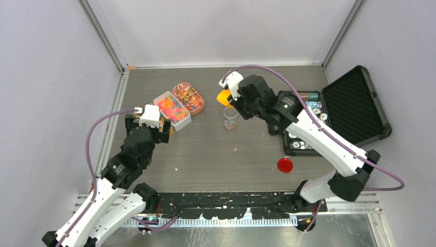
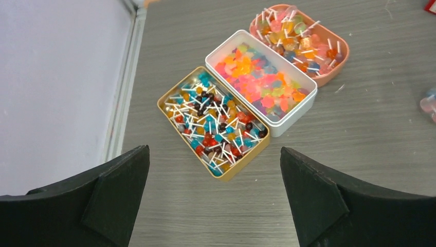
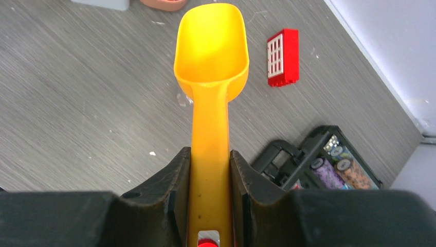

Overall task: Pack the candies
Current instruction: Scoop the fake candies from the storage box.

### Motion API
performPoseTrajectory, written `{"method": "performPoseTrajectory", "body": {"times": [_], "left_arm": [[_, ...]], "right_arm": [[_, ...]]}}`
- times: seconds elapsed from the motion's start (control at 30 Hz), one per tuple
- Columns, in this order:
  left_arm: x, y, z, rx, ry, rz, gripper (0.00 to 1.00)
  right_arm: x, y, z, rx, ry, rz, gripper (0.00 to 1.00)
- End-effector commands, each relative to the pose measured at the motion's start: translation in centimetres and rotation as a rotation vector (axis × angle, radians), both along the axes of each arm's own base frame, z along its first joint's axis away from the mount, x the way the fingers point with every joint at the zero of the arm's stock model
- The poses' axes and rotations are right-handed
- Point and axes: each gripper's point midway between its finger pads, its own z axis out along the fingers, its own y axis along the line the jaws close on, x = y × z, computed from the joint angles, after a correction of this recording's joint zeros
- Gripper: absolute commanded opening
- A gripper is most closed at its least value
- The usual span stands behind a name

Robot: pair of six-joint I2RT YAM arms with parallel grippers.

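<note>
Bright candies [image 2: 259, 83] in three side-by-side trays [image 2: 289, 122]

My right gripper [image 3: 210, 160] clamped on yellow scoop [image 3: 211, 49] handle, bowl empty, red box [image 3: 283, 56] just beside, chip case [image 3: 280, 154] lower right.

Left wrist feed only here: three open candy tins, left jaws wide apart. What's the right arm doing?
Observer: The right gripper is shut on the handle of a yellow scoop.
Operator: Scoop loaded?
Observer: No. The right wrist view looks straight into its bowl, and the bowl is empty.
</note>
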Motion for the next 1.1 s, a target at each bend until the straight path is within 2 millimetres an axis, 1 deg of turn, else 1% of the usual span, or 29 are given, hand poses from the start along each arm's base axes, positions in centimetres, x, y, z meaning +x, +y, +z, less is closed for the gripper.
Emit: {"method": "performPoseTrajectory", "body": {"times": [0.0, 0.07, 0.13, 0.23, 0.3, 0.33, 0.4, 0.43, 0.47, 0.5, 0.53, 0.57, 0.6, 0.67, 0.7, 0.77, 0.83, 0.87, 0.9, 0.97, 1.0, 1.03, 1.07], "left_arm": [[2.0, 0.9, 0.9, -0.23, 0.05, 0.106, 1.0], [3.1, 1.0, 0.5, -0.357, 0.088, 0.137, 1.0], [4.1, 0.6, 0.4, -0.449, 0.103, 0.16, 1.0], [6.2, 0.9, -0.1, -0.612, 0.096, 0.235, 1.0], [8.0, 1.7, 0.1, -0.698, 0.069, 0.289, 0.99], [9.1, 2.1, 0.4, -0.719, 0.054, 0.299, 0.98], [11.5, 3.0, 0.9, -0.722, 0.036, 0.291, 0.93], [12.7, 3.4, 1.1, -0.722, 0.036, 0.286, 0.91], [13.8, 4.5, 1.1, -0.731, 0.041, 0.306, 0.88], [14.8, 5.2, 1.0, -0.749, 0.053, 0.314, 0.81], [15.7, 5.6, 1.0, -0.772, 0.062, 0.308, 0.74], [17.1, 6.4, 0.5, -0.789, 0.064, 0.319, 0.65], [18.1, 6.4, 0.5, -0.811, 0.065, 0.297, 0.59], [20.5, 6.8, 0.0, -0.837, 0.065, 0.274, 0.43], [21.8, 6.8, 0.0, -0.847, 0.059, 0.248, 0.37], [24.3, 6.4, -0.6, -0.862, 0.071, 0.203, 0.25], [26.9, 5.9, -0.9, -0.897, 0.077, 0.158, 0.09], [28.1, 5.4, -1.1, -0.916, 0.082, 0.126, 0.04], [29.3, 5.0, -1.7, -0.934, 0.1, 0.102, 0.01], [31.1, 4.6, -3.5, -0.935, 0.146, 0.081, 0.0], [32.0, 4.7, -5.3, -0.923, 0.187, 0.088, 0.0], [32.5, 4.7, -5.7, -0.906, 0.204, 0.089, 0.0], [33.1, 4.9, -6.7, -0.896, 0.229, 0.101, 0.0]], "right_arm": [[1.9, 3.5, 2.8, 0.133, -0.023, -0.01, 0.0], [2.8, 4.6, 3.0, 0.155, -0.009, -0.036, 0.0], [3.7, 5.8, 2.9, 0.172, 0.012, -0.058, 0.0], [4.8, 7.8, 2.2, 0.185, 0.051, -0.065, 0.0], [5.5, 8.8, 1.4, 0.178, 0.073, -0.069, 0.0], [5.8, 9.3, 0.9, 0.172, 0.083, -0.072, 0.0], [6.4, 10.1, 0.2, 0.17, 0.099, -0.073, 0.0], [6.7, 10.6, -0.6, 0.162, 0.109, -0.072, 0.0], [7.0, 10.9, -0.9, 0.162, 0.111, -0.073, 0.0], [7.4, 11.1, -1.1, 0.163, 0.114, -0.077, 0.0], [7.7, 11.4, -1.4, 0.162, 0.117, -0.078, 0.0], [8.0, 11.7, -1.6, 0.165, 0.117, -0.078, 0.0], [8.3, 12.0, -2.0, 0.168, 0.12, -0.075, 0.0], [8.7, 12.6, -2.6, 0.19, 0.134, -0.087, 0.0], [8.8, 13.0, -3.1, 0.192, 0.142, -0.087, 0.0], [9.1, 13.4, -3.8, 0.191, 0.151, -0.088, 0.0], [9.4, 13.8, -4.6, 0.185, 0.16, -0.09, 0.0], [9.6, 13.9, -5.0, 0.18, 0.161, -0.094, 0.0], [9.8, 13.9, -5.5, 0.171, 0.16, -0.098, 0.0], [10.2, 13.9, -6.3, 0.151, 0.153, -0.107, 0.0], [10.4, 13.8, -6.7, 0.138, 0.149, -0.111, 0.0], [10.5, 13.8, -7.0, 0.13, 0.152, -0.113, 0.0], [10.7, 13.9, -7.2, 0.123, 0.154, -0.115, 0.0]]}}
